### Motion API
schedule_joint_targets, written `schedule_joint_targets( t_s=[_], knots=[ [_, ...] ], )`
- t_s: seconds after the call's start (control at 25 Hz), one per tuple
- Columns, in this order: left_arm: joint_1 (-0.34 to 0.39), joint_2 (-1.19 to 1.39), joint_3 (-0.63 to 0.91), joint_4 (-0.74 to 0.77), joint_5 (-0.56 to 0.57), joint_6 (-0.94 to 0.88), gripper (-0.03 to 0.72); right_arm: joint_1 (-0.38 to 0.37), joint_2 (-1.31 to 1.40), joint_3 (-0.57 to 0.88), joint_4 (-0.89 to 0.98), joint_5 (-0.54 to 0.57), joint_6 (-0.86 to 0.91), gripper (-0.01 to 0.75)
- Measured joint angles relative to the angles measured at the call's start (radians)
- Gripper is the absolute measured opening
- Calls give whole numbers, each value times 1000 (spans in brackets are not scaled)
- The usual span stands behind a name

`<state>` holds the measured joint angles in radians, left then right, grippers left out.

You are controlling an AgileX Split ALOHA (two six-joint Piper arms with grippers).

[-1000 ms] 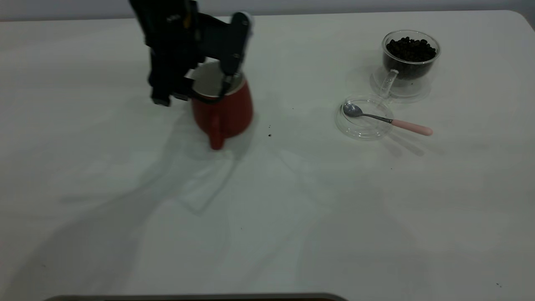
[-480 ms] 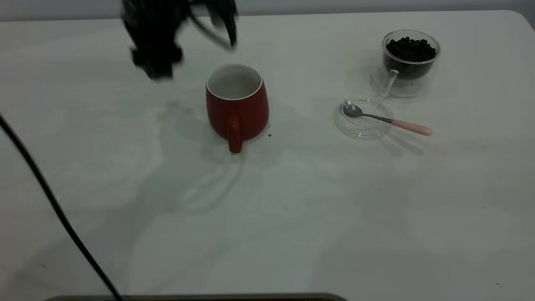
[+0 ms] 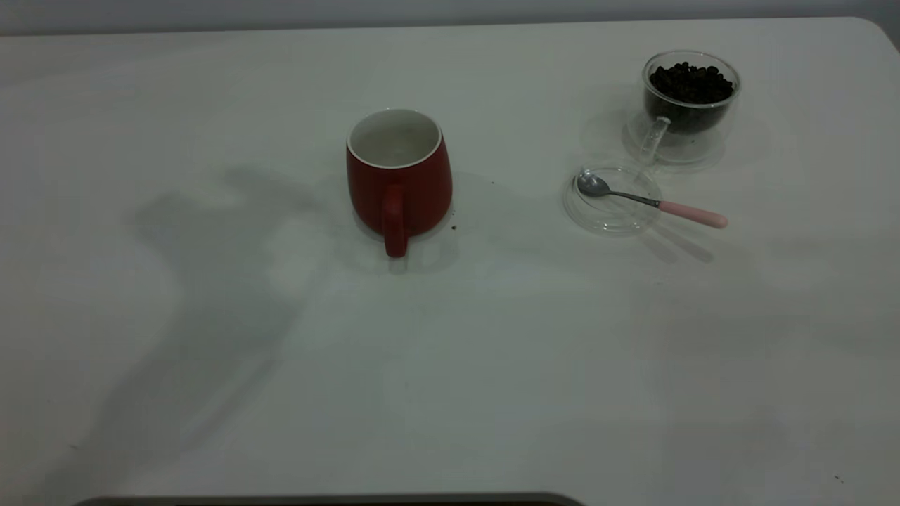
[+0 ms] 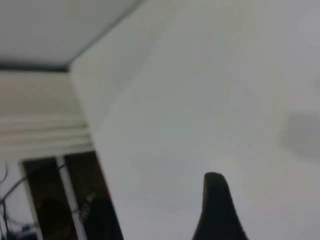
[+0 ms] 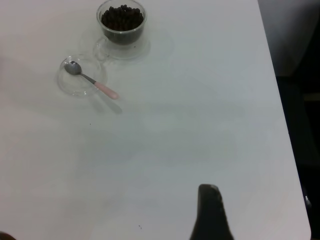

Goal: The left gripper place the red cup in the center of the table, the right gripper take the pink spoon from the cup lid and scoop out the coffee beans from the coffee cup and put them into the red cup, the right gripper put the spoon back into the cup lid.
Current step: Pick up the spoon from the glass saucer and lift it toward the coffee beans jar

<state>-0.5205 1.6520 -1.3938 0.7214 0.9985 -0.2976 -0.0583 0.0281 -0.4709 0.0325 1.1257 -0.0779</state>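
White tabletop (image 3: 492,365): dark red ceramic mug (image 3: 399,179) upright near centre. Pink-handled steel spoon (image 3: 650,202) across clear glass lid (image 3: 610,199), beside bean-filled (image 3: 690,83) glass cup (image 3: 688,105). Finger spread of left gripper: wide open; of right gripper: cannot tell.

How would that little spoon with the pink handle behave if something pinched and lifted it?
The steel-bowled, pink-handled spoon looks thin, so probably light and stiff. Its rod-like handle overhangs the round clear glass lid, so a push might pivot or roll it. The smooth handle may slip.

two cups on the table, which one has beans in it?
The coffee cup, the clear glass one at the far right, holds the coffee beans. The red cup near the middle shows an empty white inside.
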Motion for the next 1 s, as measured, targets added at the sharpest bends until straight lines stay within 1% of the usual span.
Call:
schedule_joint_targets(
  t_s=[0.16,0.28,0.48,0.64,0.8,1.0],
  knots=[
    [0,-152,0,1,114,-51,569,0,0,0,0,0,0,575],
    [0,-251,0,-22,170,-58,569,0,0,0,0,0,0,575],
    [0,-427,0,-112,171,-55,569,0,0,0,0,0,0,575],
    [0,-579,17,-142,171,-44,569,0,0,0,0,0,0,575],
    [0,-765,102,-159,171,-39,569,0,0,0,0,0,0,575],
    [0,-1023,253,-251,171,2,569,0,0,0,0,0,0,575]
  ],
)
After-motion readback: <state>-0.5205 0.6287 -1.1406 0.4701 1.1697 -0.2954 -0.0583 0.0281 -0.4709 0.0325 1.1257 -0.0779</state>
